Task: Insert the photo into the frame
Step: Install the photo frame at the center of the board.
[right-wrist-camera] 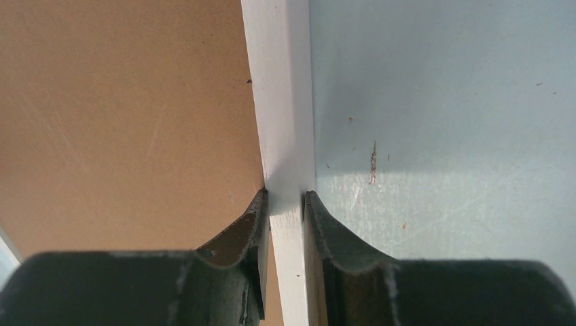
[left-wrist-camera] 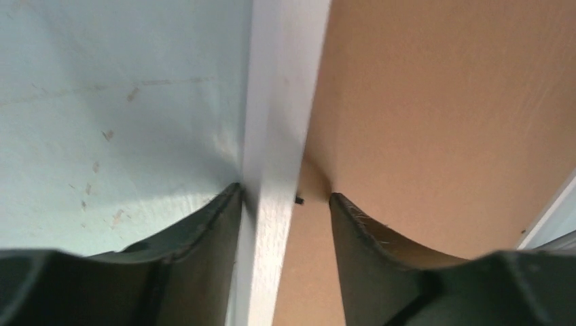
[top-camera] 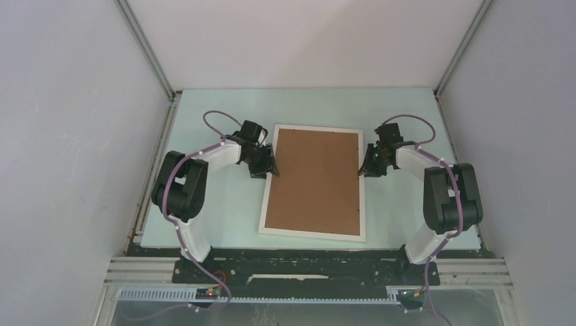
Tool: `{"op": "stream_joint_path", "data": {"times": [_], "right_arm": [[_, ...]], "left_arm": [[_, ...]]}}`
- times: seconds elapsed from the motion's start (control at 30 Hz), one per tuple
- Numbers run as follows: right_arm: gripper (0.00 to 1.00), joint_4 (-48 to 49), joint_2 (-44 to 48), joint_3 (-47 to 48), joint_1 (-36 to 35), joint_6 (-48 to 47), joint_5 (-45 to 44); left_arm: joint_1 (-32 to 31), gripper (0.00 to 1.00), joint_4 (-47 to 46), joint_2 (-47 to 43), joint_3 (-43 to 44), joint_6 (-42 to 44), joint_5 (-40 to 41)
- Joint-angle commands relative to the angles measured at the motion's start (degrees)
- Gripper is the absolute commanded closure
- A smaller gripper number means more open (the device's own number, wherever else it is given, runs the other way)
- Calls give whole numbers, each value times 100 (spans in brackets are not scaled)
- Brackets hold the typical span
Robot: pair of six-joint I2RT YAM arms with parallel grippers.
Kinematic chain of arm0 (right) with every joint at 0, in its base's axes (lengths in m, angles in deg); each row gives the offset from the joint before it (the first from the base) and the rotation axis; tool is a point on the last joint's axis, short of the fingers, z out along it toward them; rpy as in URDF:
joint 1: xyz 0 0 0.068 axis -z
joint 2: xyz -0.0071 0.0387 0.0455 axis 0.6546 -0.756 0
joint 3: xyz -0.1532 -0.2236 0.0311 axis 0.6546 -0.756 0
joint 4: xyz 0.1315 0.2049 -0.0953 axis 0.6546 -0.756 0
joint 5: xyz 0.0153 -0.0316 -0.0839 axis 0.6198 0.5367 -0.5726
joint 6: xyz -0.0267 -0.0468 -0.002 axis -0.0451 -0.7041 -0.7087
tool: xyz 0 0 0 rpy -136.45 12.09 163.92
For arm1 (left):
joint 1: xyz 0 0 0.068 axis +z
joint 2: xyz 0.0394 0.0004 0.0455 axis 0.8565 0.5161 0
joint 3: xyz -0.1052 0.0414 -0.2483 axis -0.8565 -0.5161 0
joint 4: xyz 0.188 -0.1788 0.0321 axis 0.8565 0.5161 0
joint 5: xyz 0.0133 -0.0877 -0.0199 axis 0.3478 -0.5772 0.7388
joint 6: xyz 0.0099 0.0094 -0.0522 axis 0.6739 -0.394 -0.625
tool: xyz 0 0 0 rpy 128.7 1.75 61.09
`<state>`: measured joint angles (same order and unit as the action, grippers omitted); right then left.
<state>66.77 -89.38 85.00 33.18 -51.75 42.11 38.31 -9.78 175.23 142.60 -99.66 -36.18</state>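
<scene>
- Your right gripper (right-wrist-camera: 285, 195) clamps the frame (right-wrist-camera: 282, 102) rail between its jaws; brown backing board (right-wrist-camera: 122, 122) just left.
- Your left gripper (left-wrist-camera: 285, 192) jaws stand apart astride the opposite rail; table (left-wrist-camera: 102, 102) outside them.

There's a plain brown backing board (top-camera: 316, 180) lying flat mid-way across a pale mint worktop (top-camera: 224, 204), long side running away from the near edge and a touch off square. Up close the worktop's got little brownish scuffs (right-wrist-camera: 373, 161). Plain grey walls (top-camera: 68, 122) box it in, and a slotted metal rail (top-camera: 475, 273) runs along the near edge.
</scene>
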Motion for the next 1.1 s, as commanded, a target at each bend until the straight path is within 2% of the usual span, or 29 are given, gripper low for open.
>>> {"op": "stream_joint_path", "data": {"times": [0.0,0.13,0.3,0.43,0.6,0.73,0.87,0.97,1.07], "right_arm": [[78,-336,-284,289,-215,-43,11],[79,-557,-694,709,-194,-113,-334],[84,-571,-1247,1454,-132,-663,-577],[83,-910,-1905,2324,119,-1154,-414],[82,-1303,-2145,2839,360,-1302,-285],[81,-1376,-2288,2908,372,-1284,-107],[81,-1419,-2315,2904,251,-1306,-308],[81,-1449,-2307,2903,193,-1309,-384],[81,-1476,-2307,2918,189,-1286,-461]], "left_arm": [[-188,39,281,-825,132,214,86],[-90,28,460,-1597,9,313,138],[303,25,0,-2369,-1214,226,-136],[444,32,-827,-2918,-2443,-264,-571],[454,45,-2152,-3164,-3560,-982,-1076],[441,49,-2973,-2920,-3927,-1206,-1609],[440,53,-3273,-2778,-3990,-1135,-1825],[432,46,-3506,-2867,-4135,-1196,-1860],[427,46,-3382,-2907,-4187,-1180,-1770]]}}
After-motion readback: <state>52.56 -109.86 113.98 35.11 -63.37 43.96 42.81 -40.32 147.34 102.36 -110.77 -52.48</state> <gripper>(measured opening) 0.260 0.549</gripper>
